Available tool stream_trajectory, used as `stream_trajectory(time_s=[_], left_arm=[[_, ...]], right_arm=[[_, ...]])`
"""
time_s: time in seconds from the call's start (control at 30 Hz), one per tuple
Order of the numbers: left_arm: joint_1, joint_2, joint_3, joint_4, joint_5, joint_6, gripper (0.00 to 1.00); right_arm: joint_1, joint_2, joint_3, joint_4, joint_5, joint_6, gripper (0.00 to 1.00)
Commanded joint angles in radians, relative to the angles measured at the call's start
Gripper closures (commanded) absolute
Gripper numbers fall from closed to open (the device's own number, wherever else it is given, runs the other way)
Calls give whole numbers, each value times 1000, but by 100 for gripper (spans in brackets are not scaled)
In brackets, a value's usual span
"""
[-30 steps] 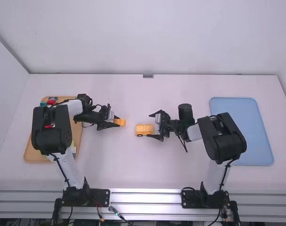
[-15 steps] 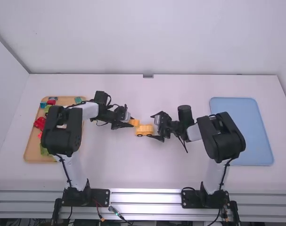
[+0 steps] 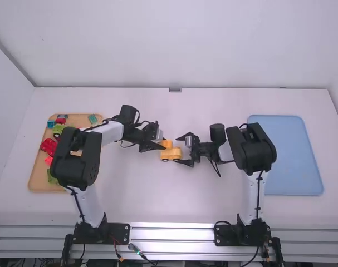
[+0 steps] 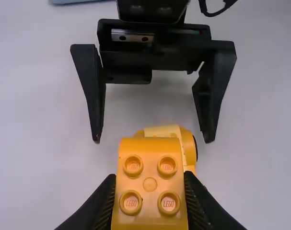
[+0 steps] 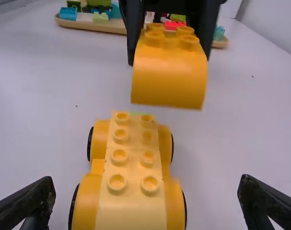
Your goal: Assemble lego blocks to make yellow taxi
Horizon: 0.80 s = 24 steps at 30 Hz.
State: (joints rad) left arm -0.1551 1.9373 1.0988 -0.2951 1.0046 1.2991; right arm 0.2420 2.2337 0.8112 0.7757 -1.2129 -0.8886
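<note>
Pose face-to-face | left tool (image 3: 164,144) holding yellow block (image 4: 150,183) above wheeled base (image 5: 132,177) | right tool (image 3: 178,150) low, wide, flanking base

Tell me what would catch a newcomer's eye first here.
Probably the orange-yellow block pinched in the left tool near mid-table, held clear of the wheeled yellow base. Next, the right tool, spread wide by that base. Then the blue tray on the table's right side.
</note>
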Motion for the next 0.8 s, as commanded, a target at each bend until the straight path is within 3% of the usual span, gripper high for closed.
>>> stream_trajectory(time_s=[0.0,0.33,0.47,0.77], left_arm=[[-22,-19,-24,9,-30,-77,98],[-28,-19,-116,230,-26,-267,98],[-28,-19,-122,255,-26,-309,98],[-28,-19,-124,231,8,-276,98]], right_arm=[[17,33,29,3,-18,25,1],[50,63,46,7,35,62,2],[74,63,47,8,62,77,4],[73,63,47,6,95,84,18]])
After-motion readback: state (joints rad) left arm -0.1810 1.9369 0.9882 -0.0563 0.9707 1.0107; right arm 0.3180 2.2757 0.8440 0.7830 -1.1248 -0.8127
